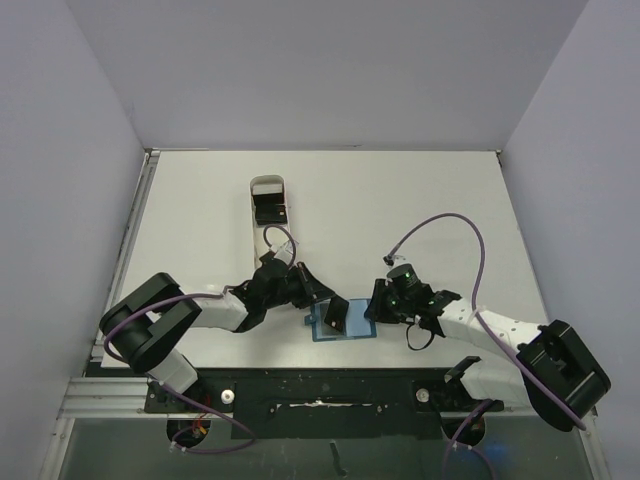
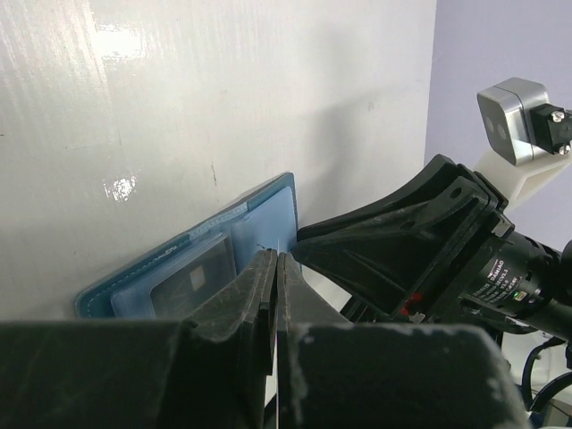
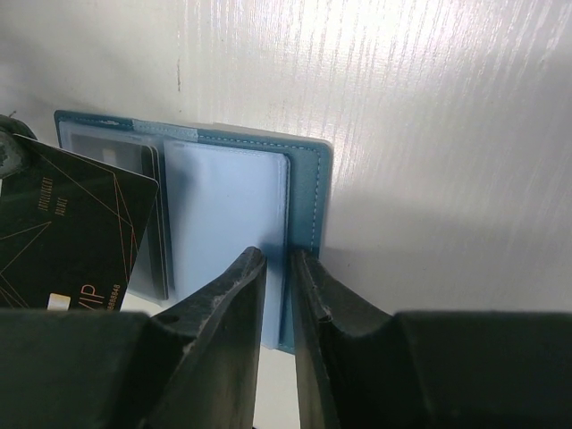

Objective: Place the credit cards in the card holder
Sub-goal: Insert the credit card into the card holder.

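Left gripper (image 2: 275,268) clamped a stiff-looking, probably slick credit card (image 1: 335,315) by its edge. Right gripper (image 3: 277,264) held the card holder (image 3: 308,197).

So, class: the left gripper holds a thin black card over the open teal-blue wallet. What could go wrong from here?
1. The thin black credit card sits tilted in the left gripper over the teal-blue bifold card holder; it may miss the pocket.
2. The right gripper holds the holder's edge, so the grippers could collide or shift the holder.
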